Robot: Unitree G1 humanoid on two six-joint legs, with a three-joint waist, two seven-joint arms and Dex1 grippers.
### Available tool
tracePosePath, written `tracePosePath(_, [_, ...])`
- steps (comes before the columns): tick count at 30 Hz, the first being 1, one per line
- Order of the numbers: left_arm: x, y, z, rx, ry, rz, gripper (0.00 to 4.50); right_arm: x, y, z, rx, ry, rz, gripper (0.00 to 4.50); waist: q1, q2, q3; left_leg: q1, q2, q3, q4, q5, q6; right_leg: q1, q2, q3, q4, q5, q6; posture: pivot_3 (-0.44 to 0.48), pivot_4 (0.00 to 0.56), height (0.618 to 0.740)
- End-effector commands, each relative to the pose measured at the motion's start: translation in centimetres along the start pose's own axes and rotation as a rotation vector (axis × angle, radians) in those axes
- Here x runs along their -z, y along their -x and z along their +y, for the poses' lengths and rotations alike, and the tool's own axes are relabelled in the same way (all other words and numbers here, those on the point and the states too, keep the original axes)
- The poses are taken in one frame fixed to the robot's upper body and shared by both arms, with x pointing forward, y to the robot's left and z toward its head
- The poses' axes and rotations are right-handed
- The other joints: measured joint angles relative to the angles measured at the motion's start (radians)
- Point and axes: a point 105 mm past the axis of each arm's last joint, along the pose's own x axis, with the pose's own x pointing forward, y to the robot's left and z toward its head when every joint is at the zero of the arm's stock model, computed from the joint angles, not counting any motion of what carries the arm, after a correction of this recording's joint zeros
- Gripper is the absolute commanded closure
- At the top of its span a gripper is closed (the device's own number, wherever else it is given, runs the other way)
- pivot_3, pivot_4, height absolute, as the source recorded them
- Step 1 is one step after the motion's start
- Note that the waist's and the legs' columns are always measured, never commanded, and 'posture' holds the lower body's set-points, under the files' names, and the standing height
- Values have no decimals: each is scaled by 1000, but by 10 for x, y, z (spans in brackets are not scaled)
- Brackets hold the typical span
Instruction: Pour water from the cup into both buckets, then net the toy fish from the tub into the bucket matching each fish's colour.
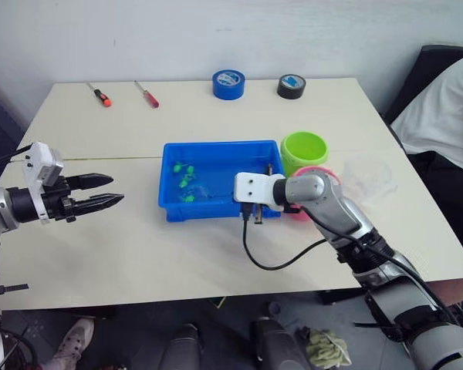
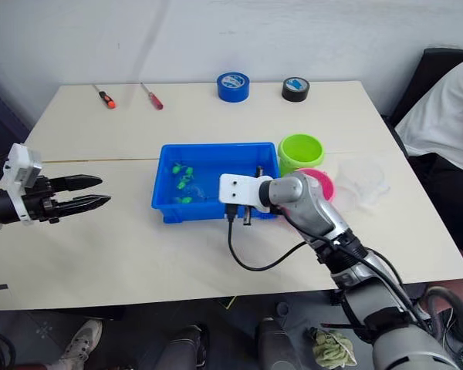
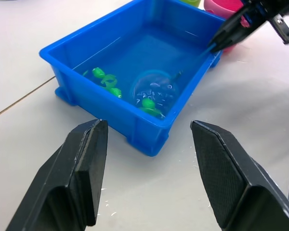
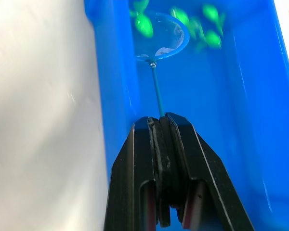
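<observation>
My right gripper (image 4: 161, 122) is pinched tight on the thin handle of the net (image 4: 163, 34), whose hoop lies ahead of my fingertips inside the tub (image 1: 216, 150), among the green toy fish (image 3: 148, 103). My left gripper (image 1: 106, 191) hovers partly open above the table (image 1: 123, 254), well apart from the tub.

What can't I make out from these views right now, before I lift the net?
- Pink bucket: head views, mostly covered by the right arm; contents hidden.
- Net hoop: whether a green fish lies inside or beside it is unclear through water.
- Cup: too faint to judge any water left.
</observation>
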Motion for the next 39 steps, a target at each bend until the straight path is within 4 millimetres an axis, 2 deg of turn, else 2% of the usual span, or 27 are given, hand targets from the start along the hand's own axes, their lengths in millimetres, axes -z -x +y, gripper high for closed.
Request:
tracePosePath(1, [-14,8,-1,-15,-44,-26,1471,-21,-3,-2,-8,-54,-72,4500,0,0,0,0,0,0,0,0,0,0,0,0,0,0,0,0,150,734])
tracePosePath(5, [-14,9,-2,-18,-41,-27,1471,-21,3,-11,-2,-162,-88,4500,-4,0,0,0,0,0,0,0,0,0,-1,0,-1,0,0,0,150,734])
tracePosePath(8, [-14,8,-3,-17,-40,-30,1471,-17,19,-22,9,-277,-100,4500,-5,0,0,0,0,0,-1,0,0,0,-1,0,-1,0,0,0,150,734])
tracePosePath(16, [-21,-3,-2,13,-53,-51,1471,7,54,-37,57,-382,-53,4500,-5,0,0,-1,0,-1,-2,0,0,0,-2,-1,-2,0,-1,0,150,734])
tracePosePath(30, [-31,-21,1,63,-76,-74,1471,15,77,-46,146,-462,-50,4500,-15,0,0,-1,-1,0,-2,0,0,-1,-1,0,-2,0,-1,0,150,734])
tracePosePath(36, [-39,-36,1,98,-92,-97,1471,28,126,-76,298,-517,-49,4500,4,0,0,-2,-2,0,-1,0,0,-1,-2,-1,-3,0,-1,0,150,734])
tracePosePath(39, [-43,-41,2,109,-98,-108,1471,43,150,-90,396,-505,10,4500,9,0,0,-2,-2,0,-2,0,0,-1,-2,-1,-4,0,-1,0,150,734])
